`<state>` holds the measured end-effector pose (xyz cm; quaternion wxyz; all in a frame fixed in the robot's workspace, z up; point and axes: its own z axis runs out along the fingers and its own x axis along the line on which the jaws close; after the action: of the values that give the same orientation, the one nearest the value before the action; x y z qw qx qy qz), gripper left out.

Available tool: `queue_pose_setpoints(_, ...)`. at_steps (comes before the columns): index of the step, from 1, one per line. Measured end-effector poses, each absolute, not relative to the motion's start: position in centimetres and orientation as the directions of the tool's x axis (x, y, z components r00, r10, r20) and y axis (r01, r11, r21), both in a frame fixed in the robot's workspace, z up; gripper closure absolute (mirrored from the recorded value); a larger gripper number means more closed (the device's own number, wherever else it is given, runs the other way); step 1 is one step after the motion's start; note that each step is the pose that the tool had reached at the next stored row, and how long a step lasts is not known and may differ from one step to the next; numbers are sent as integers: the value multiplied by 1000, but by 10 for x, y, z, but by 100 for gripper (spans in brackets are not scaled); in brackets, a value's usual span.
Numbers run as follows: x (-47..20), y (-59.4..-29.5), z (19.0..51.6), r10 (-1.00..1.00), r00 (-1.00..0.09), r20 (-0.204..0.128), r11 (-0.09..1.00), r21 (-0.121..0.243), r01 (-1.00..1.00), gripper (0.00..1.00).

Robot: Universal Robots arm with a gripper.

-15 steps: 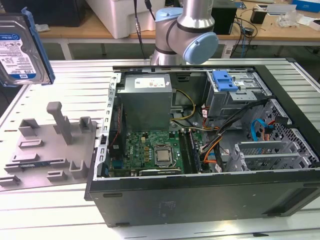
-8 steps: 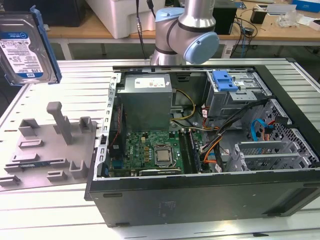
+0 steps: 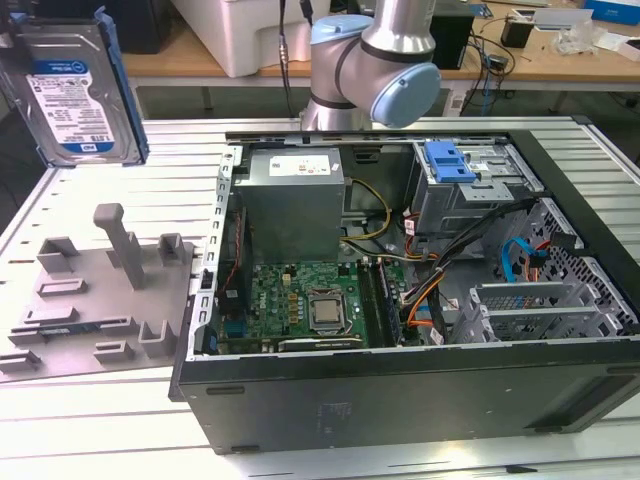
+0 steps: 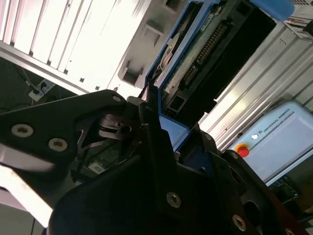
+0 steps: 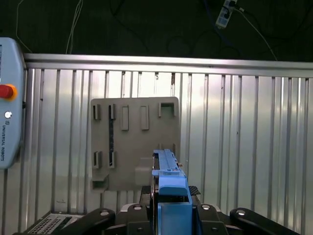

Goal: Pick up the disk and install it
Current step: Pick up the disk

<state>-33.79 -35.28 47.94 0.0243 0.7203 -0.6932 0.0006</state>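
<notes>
The tool (image 5: 171, 196) is closed narrow on the disk (image 3: 75, 95), its fingers clamping the blue frame from both sides; in the first wrist view the disk (image 5: 168, 171) shows edge-on, running straight out from between the fingers, and in the second wrist view its connector end (image 4: 195, 54) points away from the tool. In the exterior view the disk hangs in the air at that view's far left, off the bench (image 3: 100, 420), label toward the camera, long axis nearly upright with a slight tilt. Below it lies the grey holder plate (image 3: 100, 290), and the first wrist view looks down on that plate (image 5: 132, 142) past the disk's edge. The open case (image 3: 400, 400) lies toward the exterior view's right, and its drive cage (image 3: 480, 190), beside a blue bracket (image 3: 450, 160), is at the case's far corner, well apart from the disk. So the pick looks done and the install not yet.
</notes>
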Motion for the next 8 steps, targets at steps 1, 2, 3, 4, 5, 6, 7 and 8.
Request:
queue_pose_setpoints(1,-335,-353,480,-999,39,35,-38,34,-999,63)
queue_pose_setpoints(2,-332,-353,480,-999,39,35,-38,35,-999,63)
queue_pose_setpoints(3,-329,-353,480,-999,39,35,-38,35,-999,63)
queue_pose_setpoints(4,-326,-354,481,-999,39,34,-38,35,-999,63)
queue_pose_setpoints(5,-320,-354,481,-999,39,34,-38,35,-999,63)
queue_pose_setpoints(6,-314,-355,481,-999,39,34,-38,36,-999,63)
queue_pose_setpoints(7,-309,-355,482,-999,39,34,-38,36,-999,63)
queue_pose_setpoints(8,-306,-355,482,-999,39,34,-38,37,-999,63)
